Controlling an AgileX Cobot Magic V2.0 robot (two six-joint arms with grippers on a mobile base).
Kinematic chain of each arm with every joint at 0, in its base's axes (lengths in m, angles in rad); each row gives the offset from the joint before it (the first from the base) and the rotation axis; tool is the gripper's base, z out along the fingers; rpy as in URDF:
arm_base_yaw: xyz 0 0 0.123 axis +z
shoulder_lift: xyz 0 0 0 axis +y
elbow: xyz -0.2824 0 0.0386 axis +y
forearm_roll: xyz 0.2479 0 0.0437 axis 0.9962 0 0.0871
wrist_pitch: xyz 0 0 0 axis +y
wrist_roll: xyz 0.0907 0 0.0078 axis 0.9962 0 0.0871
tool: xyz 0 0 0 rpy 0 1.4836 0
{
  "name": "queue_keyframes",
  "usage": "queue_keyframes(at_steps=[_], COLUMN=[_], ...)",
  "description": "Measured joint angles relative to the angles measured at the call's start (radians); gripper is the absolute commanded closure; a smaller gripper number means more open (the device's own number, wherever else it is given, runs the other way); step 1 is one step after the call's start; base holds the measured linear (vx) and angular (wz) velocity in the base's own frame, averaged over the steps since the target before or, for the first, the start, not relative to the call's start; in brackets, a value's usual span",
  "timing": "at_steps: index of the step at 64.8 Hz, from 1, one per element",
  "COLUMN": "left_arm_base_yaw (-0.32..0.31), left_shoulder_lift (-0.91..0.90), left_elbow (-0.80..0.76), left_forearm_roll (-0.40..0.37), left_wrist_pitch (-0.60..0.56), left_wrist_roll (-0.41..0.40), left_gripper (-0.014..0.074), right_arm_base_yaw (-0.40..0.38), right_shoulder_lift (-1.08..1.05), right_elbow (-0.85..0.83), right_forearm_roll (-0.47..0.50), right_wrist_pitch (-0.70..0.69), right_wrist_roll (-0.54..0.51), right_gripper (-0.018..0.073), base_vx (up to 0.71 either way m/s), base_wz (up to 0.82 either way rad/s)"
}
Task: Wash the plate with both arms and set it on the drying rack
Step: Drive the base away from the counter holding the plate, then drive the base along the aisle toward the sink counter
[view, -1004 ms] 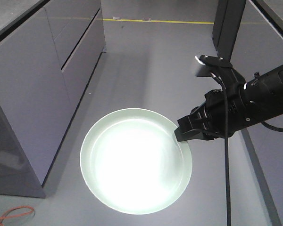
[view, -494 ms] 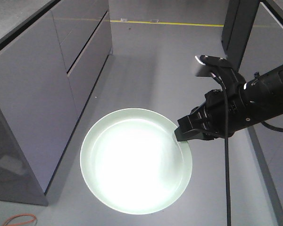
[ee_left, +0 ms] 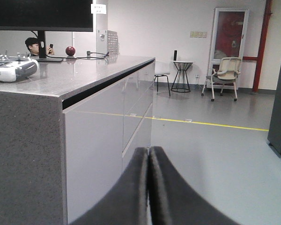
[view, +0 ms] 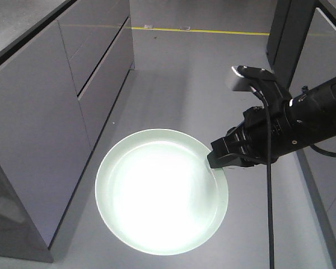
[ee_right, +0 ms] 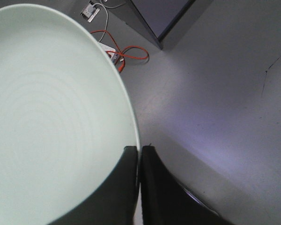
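The pale mint-green plate (view: 159, 193) hangs above the grey floor, face up and glaring white in the middle. My right gripper (view: 215, 162) is shut on its right rim, at the end of the black right arm (view: 302, 120). In the right wrist view the plate (ee_right: 47, 117) fills the left side and the right gripper (ee_right: 139, 152) pinches its thin rim between both fingers. My left gripper (ee_left: 149, 152) is shut with nothing between its fingers, pointing along a cabinet side. The drying rack is out of view.
A long grey counter with drawer fronts (view: 61, 89) runs along the left. Its top (ee_left: 79, 70) carries a small appliance, cables and a red ball. A yellow floor line (view: 201, 29) crosses the far floor. A dark cabinet (view: 291, 28) stands at right. Orange cables (ee_right: 126, 51) lie on the floor.
The floor, counter and yellow line have slid in the front view, so the base is moving. The plate and the right gripper hold the same place relative to the camera.
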Motion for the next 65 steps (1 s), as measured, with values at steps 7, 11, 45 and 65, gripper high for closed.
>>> queue_keyframes(at_steps=[7,11,45,65], left_arm_base_yaw=[0.0,0.0,0.0,0.0], left_shoulder_lift=[0.0,0.0,0.0,0.0], left_elbow=[0.0,0.0,0.0,0.0], left_forearm_roll=[0.0,0.0,0.0,0.0], left_wrist_pitch=[0.0,0.0,0.0,0.0], left_wrist_roll=[0.0,0.0,0.0,0.0], left_gripper=[0.0603,0.0603,0.0603,0.0603], right_arm_base_yaw=[0.0,0.0,0.0,0.0], right_shoulder_lift=[0.0,0.0,0.0,0.0], right_elbow=[0.0,0.0,0.0,0.0], right_forearm_roll=[0.0,0.0,0.0,0.0], right_wrist_pitch=[0.0,0.0,0.0,0.0], right_wrist_roll=[0.0,0.0,0.0,0.0], right_gripper=[0.0561,0.0561,0.0561,0.0561], base_vx=[0.18,0.19,0.2,0.19], base_wz=[-0.01,0.0,-0.02,-0.03])
